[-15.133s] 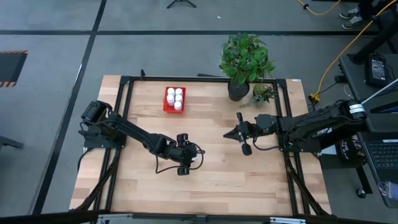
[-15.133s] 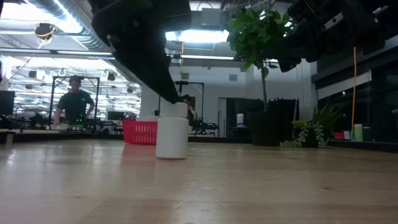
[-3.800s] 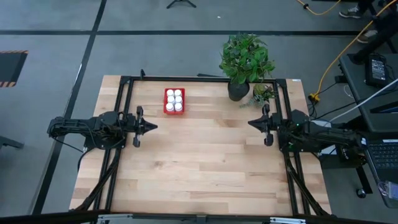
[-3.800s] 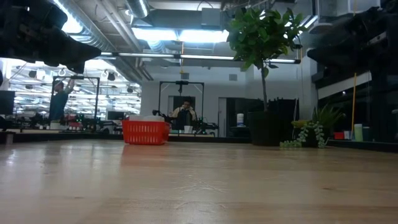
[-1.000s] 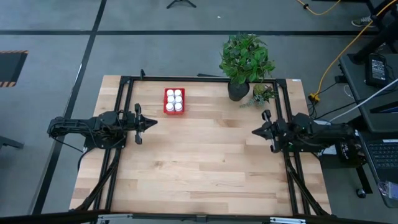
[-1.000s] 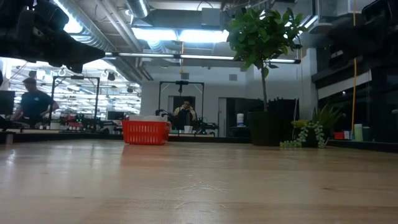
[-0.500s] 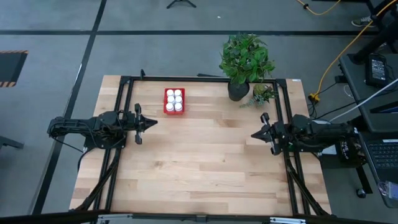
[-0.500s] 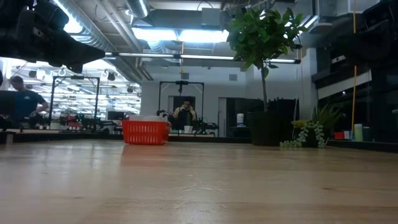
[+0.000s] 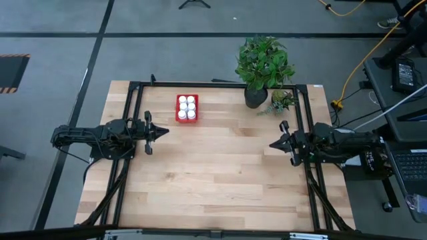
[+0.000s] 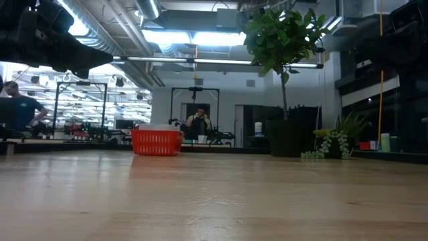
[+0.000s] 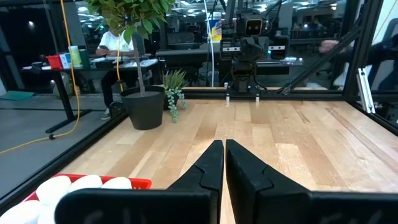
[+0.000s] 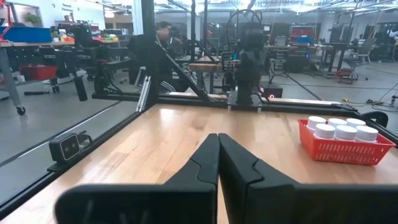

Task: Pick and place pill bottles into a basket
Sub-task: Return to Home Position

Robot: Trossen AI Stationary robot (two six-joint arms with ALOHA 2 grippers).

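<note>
All six small white cylindrical pill bottles (image 9: 187, 107) with white caps stand upright in two rows of three inside the small bright red rectangular plastic basket (image 9: 177, 119), filling it. The basket sits near the far edge of the pale wooden bench (image 9: 220, 180), on its left half, with its long axis running from the near side to the far side. No bottle shows on the bare wood in any view, so the placing looks finished and the arms are already parked. The left hand (image 9: 163, 131) is the nearer of the two. It hangs at the left edge of the bench pointing toward the middle, and the basket lies just beyond it toward the far side and a little inward, close by but not touching. Its wrist view shows the two dark fingers (image 11: 211, 163) pressed together with nothing between them. The right hand (image 9: 272, 143) is at the opposite edge, well apart from the basket across the bench, its fingers likewise closed on nothing and pointing toward the middle. A leafy green plant in a dark round pot (image 9: 255, 97) stands at the far edge, nearer the right arm. Both hands are still and clear of the basket, so I judge little risk of knocking it.
</note>
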